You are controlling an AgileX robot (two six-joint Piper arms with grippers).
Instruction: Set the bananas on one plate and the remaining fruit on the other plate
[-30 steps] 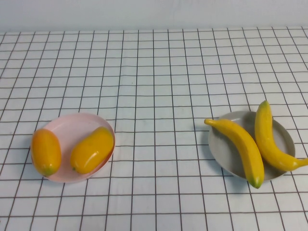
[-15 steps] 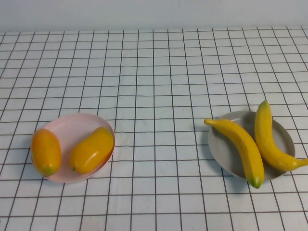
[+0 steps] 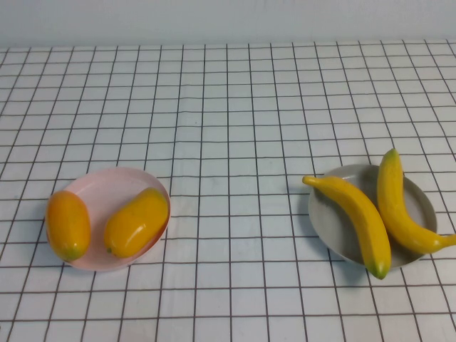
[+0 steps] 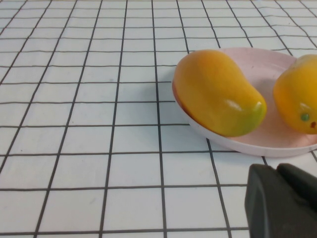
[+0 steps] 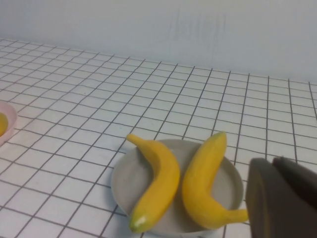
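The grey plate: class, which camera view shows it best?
The high view: the grey plate shows whole from above, both bananas across it. The right wrist view shows it lower, beside the right gripper. The left wrist view misses it, showing the left gripper.

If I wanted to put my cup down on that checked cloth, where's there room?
The wide stretch between the pink plate and grey plate is bare, as is the cloth behind both. Both plates are crowded: mangoes on one, bananas on the other. The left gripper and right gripper sit well short of their plates' front edges.
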